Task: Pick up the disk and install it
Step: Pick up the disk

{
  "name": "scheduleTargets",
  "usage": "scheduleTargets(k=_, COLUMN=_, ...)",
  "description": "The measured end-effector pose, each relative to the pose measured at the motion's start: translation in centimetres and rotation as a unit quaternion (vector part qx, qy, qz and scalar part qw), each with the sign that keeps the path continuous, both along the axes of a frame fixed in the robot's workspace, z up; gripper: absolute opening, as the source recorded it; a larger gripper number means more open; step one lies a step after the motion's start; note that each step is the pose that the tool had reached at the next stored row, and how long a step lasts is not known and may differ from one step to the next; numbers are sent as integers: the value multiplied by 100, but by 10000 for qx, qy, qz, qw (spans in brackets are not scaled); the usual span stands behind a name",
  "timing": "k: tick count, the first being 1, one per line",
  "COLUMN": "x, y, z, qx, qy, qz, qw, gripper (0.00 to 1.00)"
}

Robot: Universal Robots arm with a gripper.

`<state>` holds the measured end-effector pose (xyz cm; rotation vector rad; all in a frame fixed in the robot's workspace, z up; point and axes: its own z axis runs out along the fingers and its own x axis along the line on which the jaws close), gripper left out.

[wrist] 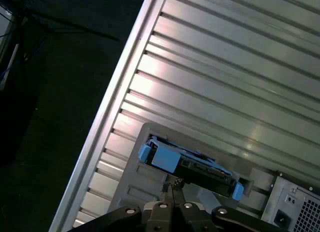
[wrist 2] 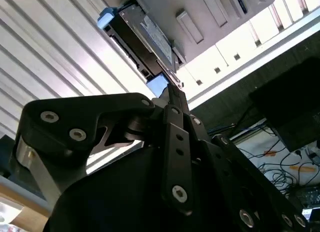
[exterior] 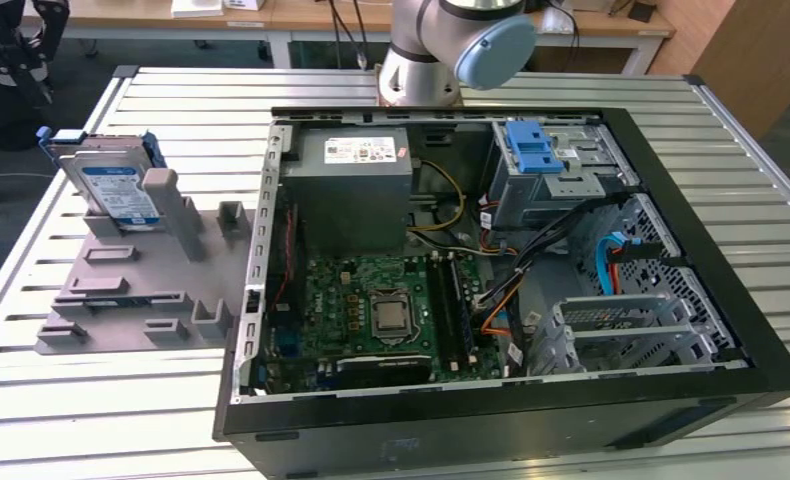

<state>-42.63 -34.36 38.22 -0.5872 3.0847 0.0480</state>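
Here the disk (exterior: 110,186) stands outside the open computer case (exterior: 739,270). It sits in a grey holder (exterior: 128,295) placed just beside the case wall on the exterior view's left. Case and holder both rest on a slatted metal table (exterior: 182,90), and the robot arm (exterior: 449,40) rises beyond the far wall of the case.

In both wrist views the gripper (wrist: 170,186) (wrist 2: 173,94) points toward the disk (wrist: 192,167) (wrist 2: 142,39). Its fingertips meet with nothing between them. The disk lies straight ahead of the tips and apart from them, untouched in its holder. How far ahead it lies cannot be told.

The disk rests on one short end, so its long axis runs roughly upright with a slight lean. Blue rails run up its two narrow sides. The broad face with the blue-and-white label is turned toward the near end of the case. In the first wrist view the disk is seen edge-on. Its thin upper edge, capped in blue at each end, runs toward the case wall rather than along it.
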Motion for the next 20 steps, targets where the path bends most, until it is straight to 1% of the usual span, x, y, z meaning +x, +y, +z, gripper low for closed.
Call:
scheduleTargets(k=5, x=0, y=0, z=0, qx=0, qy=0, qz=235, qw=9997, gripper=11)
scheduleTargets(k=8, x=0, y=0, z=0, qx=0, qy=0, qz=381, qw=9993, gripper=11)
scheduleTargets(k=10, x=0, y=0, z=0, qx=0, qy=0, qz=492, qw=9988, gripper=11)
scheduleTargets(k=15, x=0, y=0, z=0, qx=0, qy=0, qz=773, qw=9970, gripper=11)
scheduleTargets(k=20, x=0, y=0, z=0, qx=0, qy=0, qz=1036, qw=9946, gripper=11)
